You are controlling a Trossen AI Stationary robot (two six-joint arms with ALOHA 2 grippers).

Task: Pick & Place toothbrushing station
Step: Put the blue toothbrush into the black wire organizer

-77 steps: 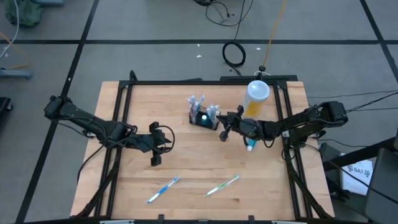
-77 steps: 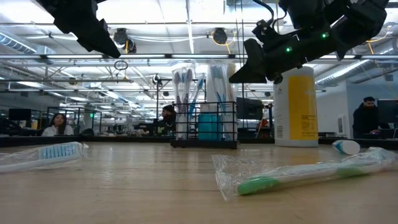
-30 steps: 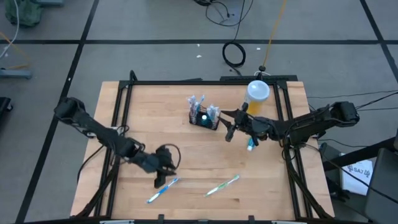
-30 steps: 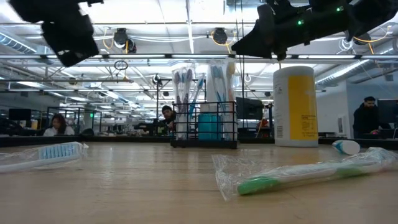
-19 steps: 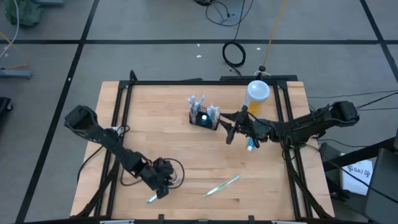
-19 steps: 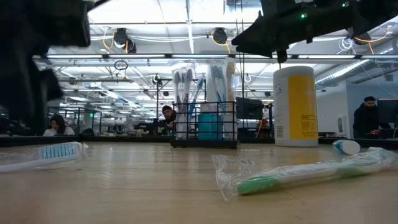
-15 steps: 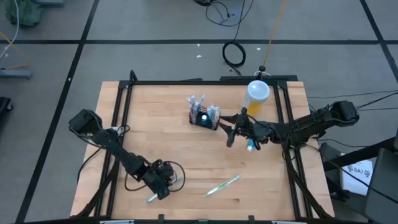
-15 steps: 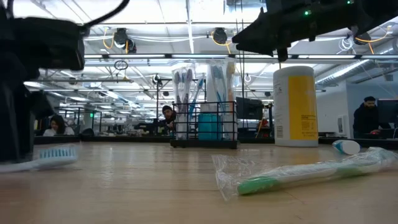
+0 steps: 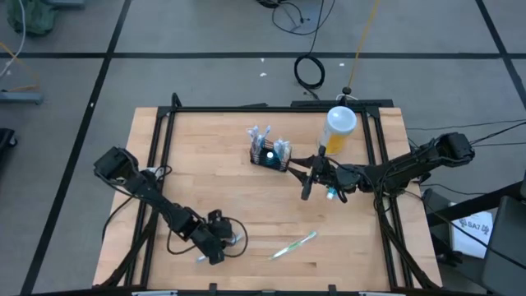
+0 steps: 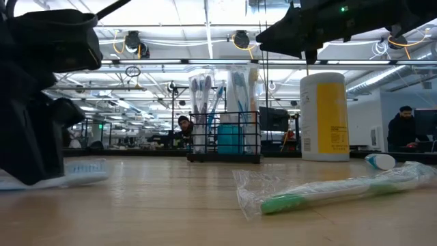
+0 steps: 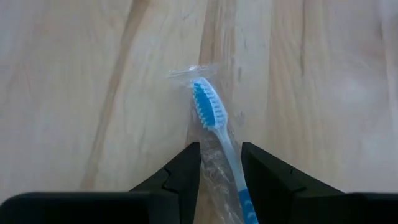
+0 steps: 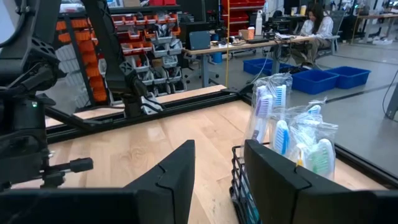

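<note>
Caddy [image 9: 269, 154] at my table's twelve o'clock, right gripper [image 9: 306, 191] parted beside it at three o'clock; left gripper [image 9: 215, 251] straddles, unclosed, the blue toothbrush [image 11: 214, 129] at seven.

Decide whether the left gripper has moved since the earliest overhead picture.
Yes. The left gripper has travelled from mid-table toward the table's near edge, away from the black wire caddy, onto the blue toothbrush.
</note>
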